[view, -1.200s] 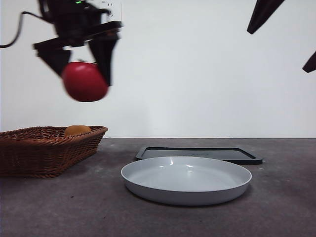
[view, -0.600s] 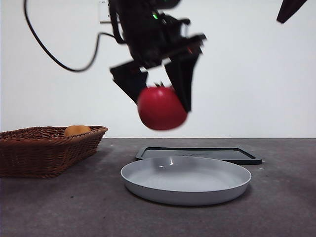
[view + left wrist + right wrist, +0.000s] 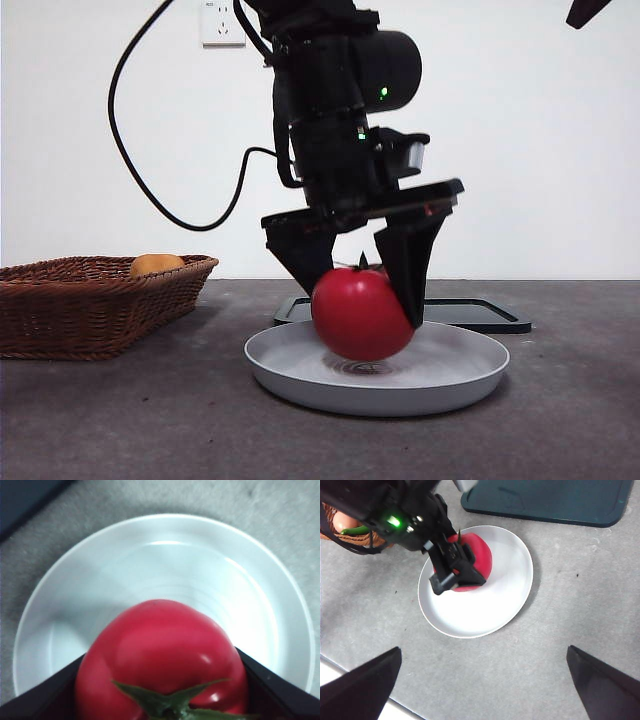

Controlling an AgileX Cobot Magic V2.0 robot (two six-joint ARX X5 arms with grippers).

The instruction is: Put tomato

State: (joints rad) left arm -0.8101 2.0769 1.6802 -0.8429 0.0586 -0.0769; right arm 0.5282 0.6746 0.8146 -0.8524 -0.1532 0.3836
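The glossy red tomato (image 3: 360, 315) with its green stem hangs low inside the white round plate (image 3: 470, 375). My left gripper (image 3: 360, 305) is shut on it, one black jaw on each side. In the left wrist view the tomato (image 3: 160, 660) fills the space between the jaws, over the plate's bare floor (image 3: 65, 585). I cannot tell whether it touches the plate. From high above, the right wrist view shows the tomato (image 3: 479, 555) on the plate (image 3: 485, 610). My right gripper (image 3: 482, 650) is open and holds nothing.
A brown wicker basket (image 3: 90, 300) with an orange-yellow fruit (image 3: 157, 264) stands to the left of the plate. A flat black tray (image 3: 480, 312) lies just behind the plate. The right arm shows as a black tip (image 3: 585, 10) at the top corner.
The left gripper has carried the tomato from above the basket rightward and down into the plate. The right arm's tip has drawn further out of the front view.
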